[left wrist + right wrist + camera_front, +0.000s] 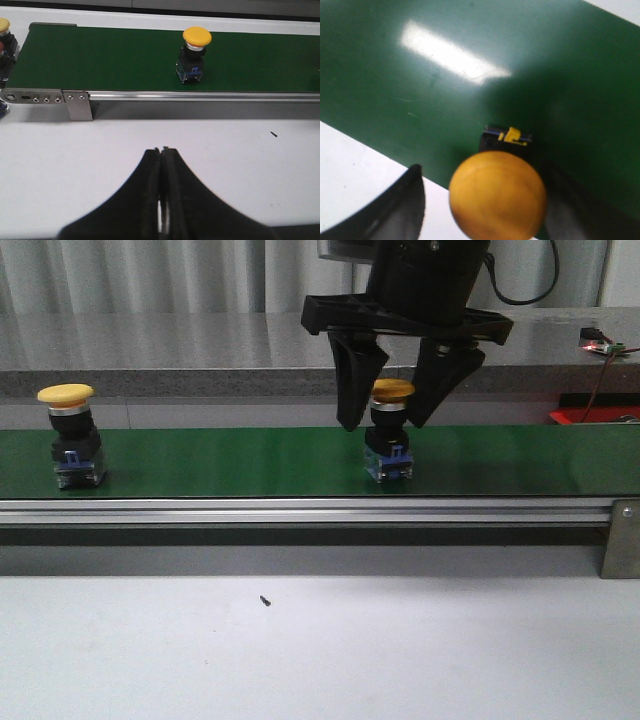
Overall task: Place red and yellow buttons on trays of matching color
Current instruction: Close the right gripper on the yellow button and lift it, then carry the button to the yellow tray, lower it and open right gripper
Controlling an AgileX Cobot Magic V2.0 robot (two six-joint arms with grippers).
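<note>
A yellow-capped button (390,430) stands upright on the green conveyor belt (230,460), near its middle. My right gripper (381,424) is open, with one finger on each side of this button and not closed on it. The right wrist view shows the same cap (497,195) between the open fingers (412,200). A second yellow button (70,435) stands at the belt's left and also shows in the left wrist view (195,55). My left gripper (162,151) is shut and empty over the white table, short of the belt. No trays are clearly in view.
The belt's metal rail (300,510) runs along its near side, with an end bracket (47,100) at the left. Parts of other buttons, one yellow-capped (3,25), show beyond that end. A red flat object (590,415) lies at the back right. A small dark speck (265,600) lies on the white table.
</note>
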